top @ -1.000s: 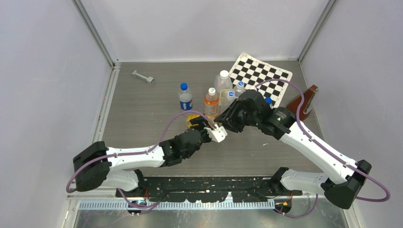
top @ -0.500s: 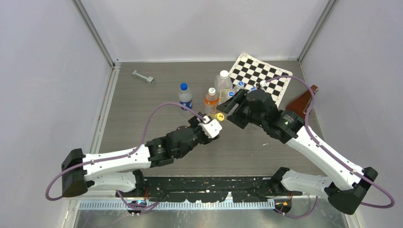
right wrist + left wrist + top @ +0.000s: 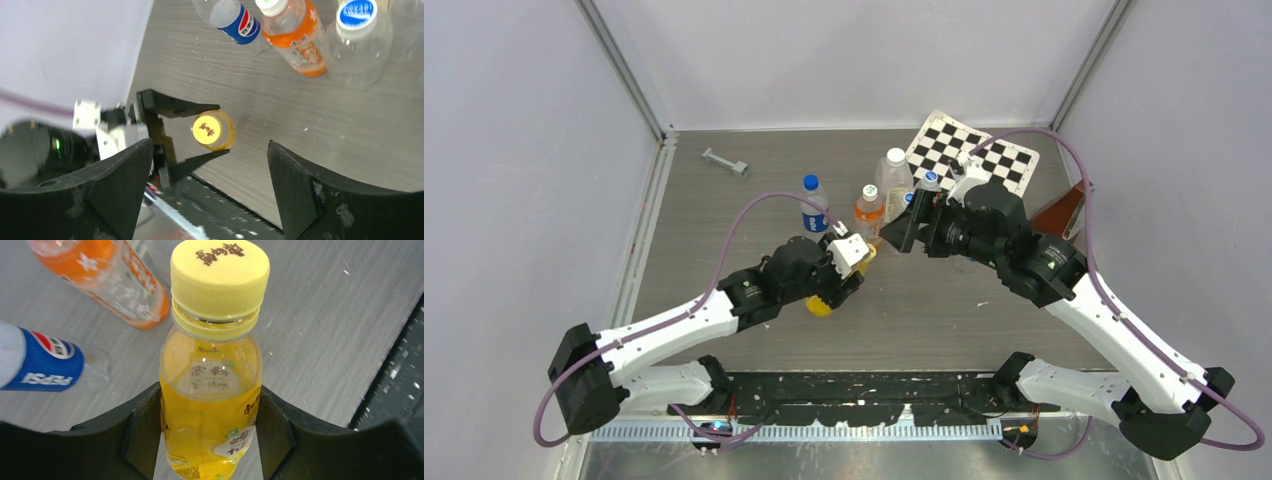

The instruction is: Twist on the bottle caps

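Note:
The yellow-orange juice bottle (image 3: pixel 210 405) wears its yellow cap (image 3: pixel 219 277) and stands between the pads of my left gripper (image 3: pixel 210 440), which press on both sides of its body. In the top view that bottle (image 3: pixel 821 304) and my left gripper (image 3: pixel 829 292) are near the table's middle. My right gripper (image 3: pixel 210 150) is open and empty, hanging above the yellow cap (image 3: pixel 207 129) and apart from it; in the top view the right gripper (image 3: pixel 894 232) is to the bottle's right. The Pepsi bottle (image 3: pixel 814 210) stands behind with its blue cap (image 3: pixel 810 182) on top.
Behind the grippers stand an orange-drink bottle (image 3: pixel 868 212) with a white cap, a tall clear bottle (image 3: pixel 894 175) and a small clear bottle (image 3: pixel 927 186). A checkerboard (image 3: pixel 979 155) lies back right, a grey bolt (image 3: pixel 726 161) back left, a brown object (image 3: pixel 1064 210) at the right.
My right gripper has opened, let go of the yellow cap and drawn back to the right. My left gripper has carried the juice bottle nearer and to the left.

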You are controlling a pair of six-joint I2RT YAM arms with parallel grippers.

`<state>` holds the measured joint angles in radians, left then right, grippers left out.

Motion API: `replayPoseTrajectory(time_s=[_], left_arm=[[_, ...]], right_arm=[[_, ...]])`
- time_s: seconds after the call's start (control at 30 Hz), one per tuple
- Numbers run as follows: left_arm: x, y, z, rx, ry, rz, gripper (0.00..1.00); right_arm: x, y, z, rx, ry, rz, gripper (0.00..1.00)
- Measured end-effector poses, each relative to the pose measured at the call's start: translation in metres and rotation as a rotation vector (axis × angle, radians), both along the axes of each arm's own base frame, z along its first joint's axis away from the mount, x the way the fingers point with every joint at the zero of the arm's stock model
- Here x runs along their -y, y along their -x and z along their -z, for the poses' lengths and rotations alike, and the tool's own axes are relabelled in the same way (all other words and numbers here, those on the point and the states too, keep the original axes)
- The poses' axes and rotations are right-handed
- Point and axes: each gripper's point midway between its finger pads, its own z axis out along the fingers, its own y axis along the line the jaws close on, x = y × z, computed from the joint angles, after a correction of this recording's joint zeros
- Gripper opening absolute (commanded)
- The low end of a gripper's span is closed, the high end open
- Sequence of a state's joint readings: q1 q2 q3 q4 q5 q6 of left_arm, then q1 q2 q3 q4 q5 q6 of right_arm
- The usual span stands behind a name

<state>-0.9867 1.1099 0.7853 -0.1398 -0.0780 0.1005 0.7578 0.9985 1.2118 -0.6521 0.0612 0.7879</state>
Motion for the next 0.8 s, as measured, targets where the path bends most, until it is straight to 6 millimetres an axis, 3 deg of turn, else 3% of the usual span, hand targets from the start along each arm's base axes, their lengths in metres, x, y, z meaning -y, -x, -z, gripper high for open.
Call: replayPoseTrajectory(time_s=[0.17,0.33,0.57,0.8], left_arm=[[-0.009,0.014,0.013,-0.156,0.005,0.097,0.00],[-0.002,0.038,0.000,-0.233,0.045,0.251,0.00],[0.007,0.068,-0.020,-0.263,0.076,0.450,0.00],[0.008,0.081,-0.033,-0.258,0.081,0.545,0.00]], right_arm=[[0.003,0.011,-0.003,0.204,0.213,-0.253,0.84],[0.000,0.036,0.007,0.377,0.364,-0.574,0.76],[-0.007,0.068,0.005,0.623,0.413,-0.921,0.72],[-0.017,0.084,0.010,0.758,0.402,-1.128,0.66]])
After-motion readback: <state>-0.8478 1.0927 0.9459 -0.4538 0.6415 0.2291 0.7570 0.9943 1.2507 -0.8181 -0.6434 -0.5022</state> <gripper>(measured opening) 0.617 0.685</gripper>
